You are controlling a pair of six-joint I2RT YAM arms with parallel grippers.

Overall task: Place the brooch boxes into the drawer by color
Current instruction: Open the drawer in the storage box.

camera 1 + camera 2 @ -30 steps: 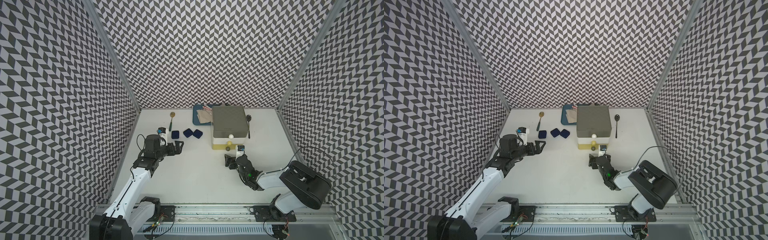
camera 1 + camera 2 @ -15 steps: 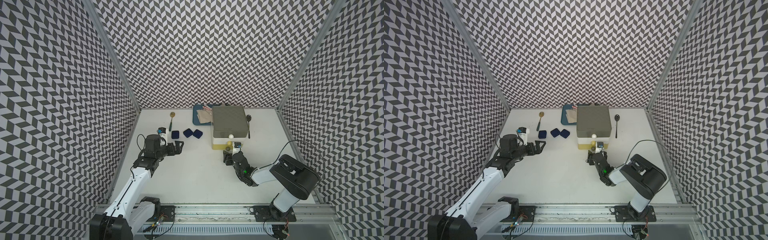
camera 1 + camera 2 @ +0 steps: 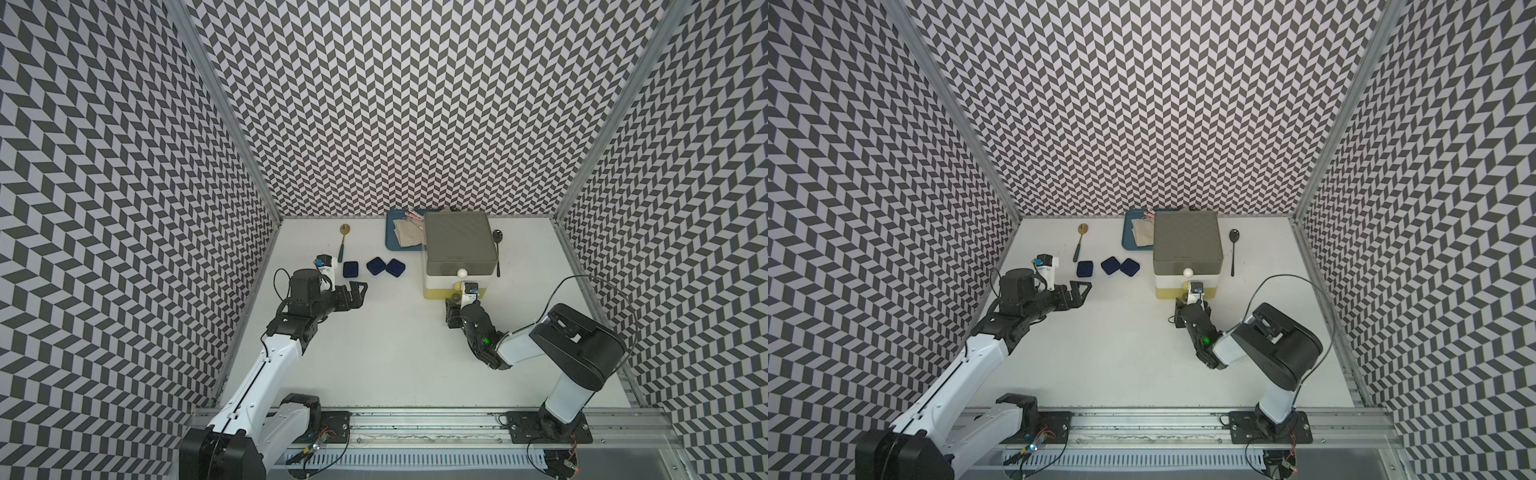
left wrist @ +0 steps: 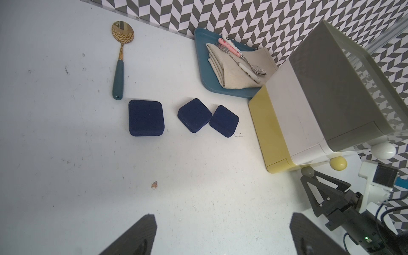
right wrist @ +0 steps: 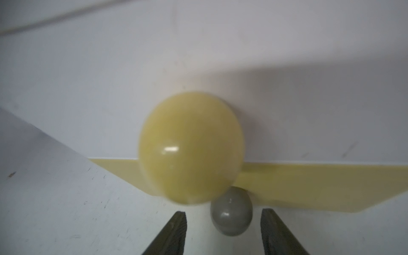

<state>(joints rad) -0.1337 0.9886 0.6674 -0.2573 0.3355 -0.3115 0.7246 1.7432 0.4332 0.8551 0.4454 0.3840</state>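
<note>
Brooch boxes (image 3: 376,266) left of drawer (image 3: 459,245)

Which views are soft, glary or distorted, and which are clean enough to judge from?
Right wrist view: soft at close range, the yellow knob smeared, with a small glint; a broad shadow on the white front. Left wrist view: sharp on the navy boxes; the gold spoon mirrors the wall pattern; the drawer chest looks skewed by the wide lens. Both top views: sharp, evenly lit.

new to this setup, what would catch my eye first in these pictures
Three navy brooch boxes lie in a row on the white table beside the drawer chest, stacked grey, white, yellow. The right gripper has open jaws either side of the bottom drawer's grey knob, not touching; the left gripper hovers open near the boxes.
</note>
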